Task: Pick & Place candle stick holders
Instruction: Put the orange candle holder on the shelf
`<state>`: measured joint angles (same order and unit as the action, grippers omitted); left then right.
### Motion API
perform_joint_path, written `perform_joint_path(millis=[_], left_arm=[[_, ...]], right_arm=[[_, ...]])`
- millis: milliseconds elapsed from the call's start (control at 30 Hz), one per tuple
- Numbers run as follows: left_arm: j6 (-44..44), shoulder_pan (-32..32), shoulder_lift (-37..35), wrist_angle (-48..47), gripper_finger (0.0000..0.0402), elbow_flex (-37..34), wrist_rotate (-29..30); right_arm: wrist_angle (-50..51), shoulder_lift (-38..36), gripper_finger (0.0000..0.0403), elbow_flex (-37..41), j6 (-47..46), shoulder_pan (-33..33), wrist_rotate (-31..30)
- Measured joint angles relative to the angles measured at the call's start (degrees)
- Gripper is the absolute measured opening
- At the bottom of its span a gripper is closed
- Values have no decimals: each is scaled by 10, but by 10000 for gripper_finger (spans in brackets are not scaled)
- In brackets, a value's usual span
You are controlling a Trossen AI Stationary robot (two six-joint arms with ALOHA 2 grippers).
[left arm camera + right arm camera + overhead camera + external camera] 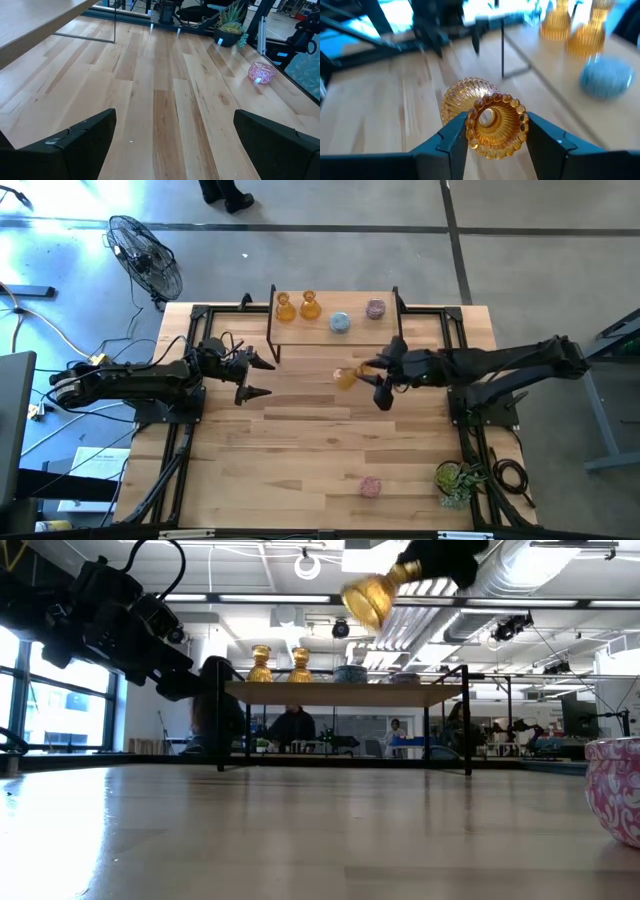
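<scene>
While my right jaws pinch amber holder no. 3 above table, shelf has 4: 2 amber, blue, pink. Left jaws spread, idle. Pink holder remains on table.

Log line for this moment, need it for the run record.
right gripper: shut on amber holder, lifted near shelf | left gripper: open, waiting | pink holder: on table

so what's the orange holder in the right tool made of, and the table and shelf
The amber holder in the right tool looks like ribbed translucent glass, glossy: light glows through its ridges. The table looks like pale wood planks with visible grain and a satin sheen. The shelf seems to be the same wood, on thin dark legs, probably metal.
</scene>
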<state>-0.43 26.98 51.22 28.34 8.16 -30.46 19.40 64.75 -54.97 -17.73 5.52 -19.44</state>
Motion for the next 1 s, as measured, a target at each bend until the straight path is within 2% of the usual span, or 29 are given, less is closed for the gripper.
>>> perform_joint_path(millis=[200,433,633,800,1000], left_arm=[[1,0,0,0,399,0,2],[-68,0,0,1,399,0,-1],[-76,0,0,4,399,0,-1],[-129,0,0,48,399,0,-4],[-192,0,-1,77,399,28,-114]], right_arm=[[19,1,157,-63,42,0,-10],[27,3,157,-60,48,-2,-15],[26,12,157,-60,48,-4,-16],[25,22,157,-60,48,-4,-14],[-1,35,157,-60,75,-11,-15]])
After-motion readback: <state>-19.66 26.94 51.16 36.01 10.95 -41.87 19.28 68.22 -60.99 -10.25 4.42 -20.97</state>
